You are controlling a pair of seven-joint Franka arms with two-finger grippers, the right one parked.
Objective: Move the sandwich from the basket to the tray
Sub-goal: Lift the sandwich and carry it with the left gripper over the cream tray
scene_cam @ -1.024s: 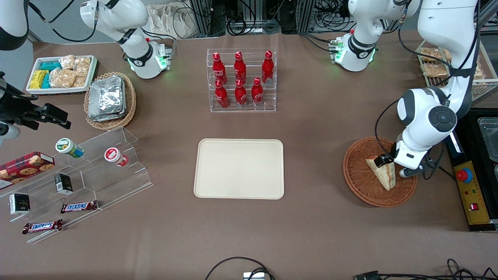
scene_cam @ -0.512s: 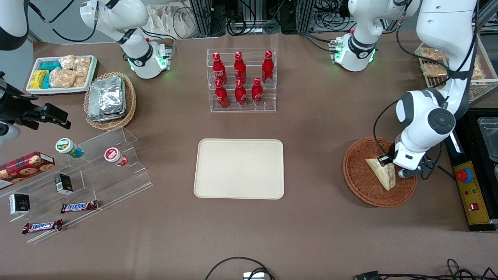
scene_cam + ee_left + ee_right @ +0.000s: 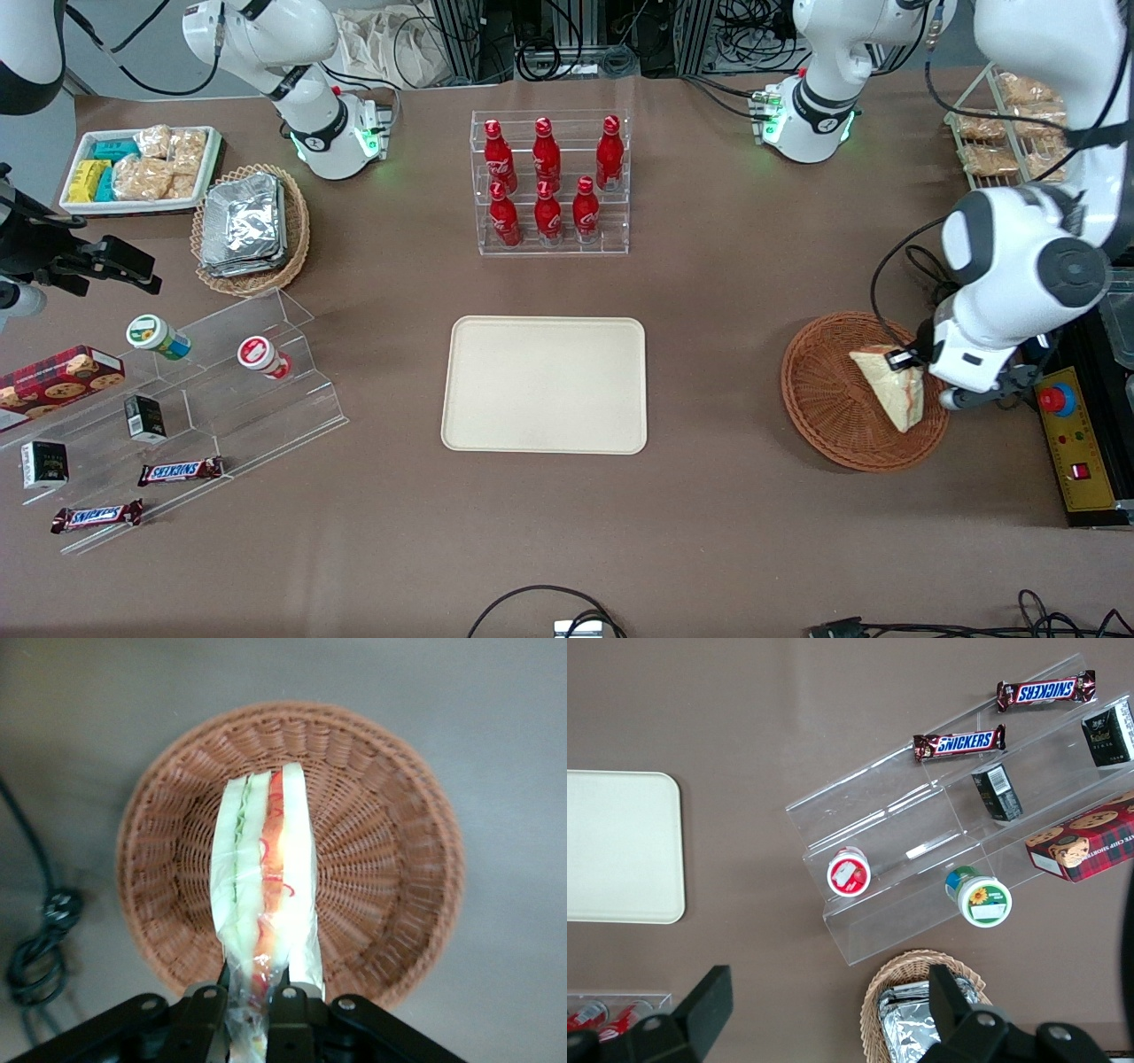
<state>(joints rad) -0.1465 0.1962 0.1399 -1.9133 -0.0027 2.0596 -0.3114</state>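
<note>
The arm's white wrist hides most of the claw, which pinches one end of the sandwich. The sandwich hangs above the basket, filling edge toward the wrist camera, well apart from the tray on the desk.

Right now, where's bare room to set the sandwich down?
The tray is bare all over, with open tabletop between it and the basket. It's crowded at the acrylic steps and the bottle rack. The hand grips the sandwich above the basket.
</note>
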